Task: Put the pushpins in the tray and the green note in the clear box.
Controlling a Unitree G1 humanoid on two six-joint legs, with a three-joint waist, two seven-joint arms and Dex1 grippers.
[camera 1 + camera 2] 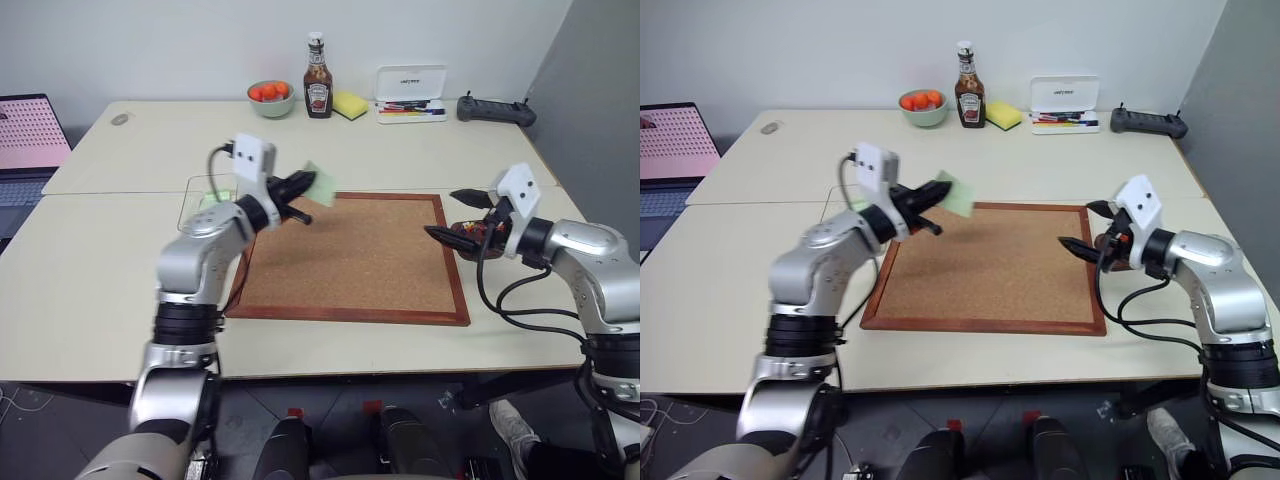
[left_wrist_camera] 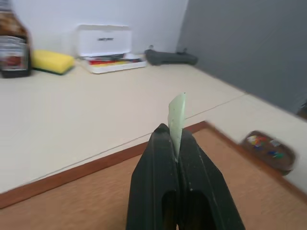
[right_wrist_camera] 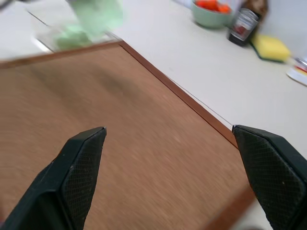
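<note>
The left pincer (image 1: 300,186) is clamped shut on the green note (image 1: 320,183), holding it in the air above the far left corner of the cork board (image 1: 350,255); in the left wrist view the slip (image 2: 177,117) stands on edge between the closed fingers. Just beyond that corner, on the desk (image 1: 100,270), sits the clear box (image 1: 205,195) with pale green paper inside. The right pincer (image 1: 452,214) hovers over the board's right edge with its jaws spread wide and nothing between them. The dark brown tray (image 2: 268,149), holding colourful pushpins (image 2: 263,143), rests on the desk just off the board's right side.
</note>
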